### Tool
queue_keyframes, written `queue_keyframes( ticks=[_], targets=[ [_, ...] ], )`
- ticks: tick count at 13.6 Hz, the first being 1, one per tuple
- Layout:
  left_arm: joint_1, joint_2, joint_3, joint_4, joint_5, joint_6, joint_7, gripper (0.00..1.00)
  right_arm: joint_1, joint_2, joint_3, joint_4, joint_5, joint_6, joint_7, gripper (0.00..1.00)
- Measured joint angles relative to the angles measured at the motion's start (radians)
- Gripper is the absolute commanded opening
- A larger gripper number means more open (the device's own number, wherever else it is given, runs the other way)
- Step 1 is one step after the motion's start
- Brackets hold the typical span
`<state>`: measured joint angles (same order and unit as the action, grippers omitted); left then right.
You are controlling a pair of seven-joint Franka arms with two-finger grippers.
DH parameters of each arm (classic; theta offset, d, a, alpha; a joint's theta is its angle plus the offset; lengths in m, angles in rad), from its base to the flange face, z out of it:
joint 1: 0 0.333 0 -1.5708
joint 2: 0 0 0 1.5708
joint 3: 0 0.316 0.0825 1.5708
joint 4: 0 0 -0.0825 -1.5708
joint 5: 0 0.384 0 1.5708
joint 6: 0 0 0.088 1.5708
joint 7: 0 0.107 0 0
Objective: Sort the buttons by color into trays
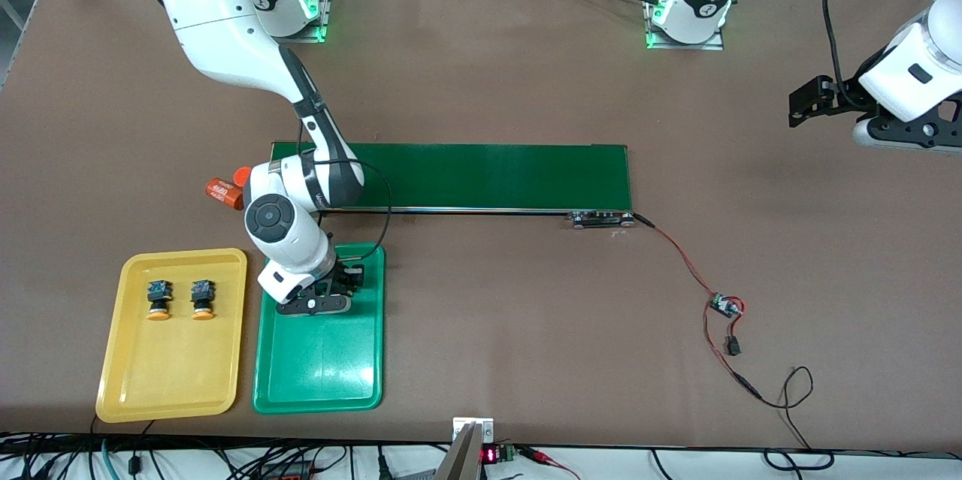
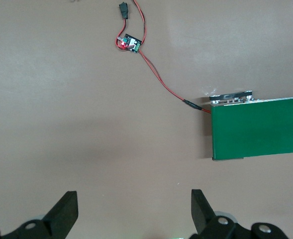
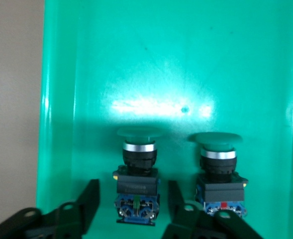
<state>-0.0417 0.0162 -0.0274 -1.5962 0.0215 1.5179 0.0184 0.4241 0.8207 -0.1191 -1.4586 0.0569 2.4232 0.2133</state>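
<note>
The yellow tray (image 1: 113,360) holds two yellow-orange buttons (image 1: 158,299) (image 1: 202,299) side by side on the half farther from the front camera. The green tray (image 1: 323,367), just beside it toward the left arm's end of the counter (image 1: 526,300), holds two green buttons (image 3: 138,174) (image 3: 217,172), also side by side. The right tool (image 3: 131,209) is low over the green tray, its fingers (image 3: 89,199) spread to either side of one green button's body. The left tool (image 2: 134,211) waits open above bare counter near the belt (image 2: 258,127).
</note>
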Motion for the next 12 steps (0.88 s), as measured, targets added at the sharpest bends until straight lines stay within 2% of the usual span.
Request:
queue_keyframes(
  ticks=[2, 4, 8, 12],
  targets=[
    [0.000, 0.000, 0.000, 0.000, 0.000, -0.001, 0.000, 1.00, 0.001, -0.016, 0.000, 0.017, 0.000, -0.014, 0.010, 1.00],
    [0.000, 0.000, -0.001, 0.000, 0.000, -0.002, 0.000, 1.00, -0.002, -0.070, -0.003, 0.031, 0.000, -0.101, 0.016, 1.00],
    [0.000, 0.000, -0.002, 0.001, 0.000, -0.004, 0.000, 1.00, -0.035, -0.259, -0.012, 0.041, 0.000, -0.365, 0.018, 1.00],
    [0.000, 0.000, -0.002, 0.002, 0.000, -0.005, 0.000, 1.00, -0.118, -0.437, -0.018, 0.042, -0.005, -0.567, 0.017, 1.00]
  ],
)
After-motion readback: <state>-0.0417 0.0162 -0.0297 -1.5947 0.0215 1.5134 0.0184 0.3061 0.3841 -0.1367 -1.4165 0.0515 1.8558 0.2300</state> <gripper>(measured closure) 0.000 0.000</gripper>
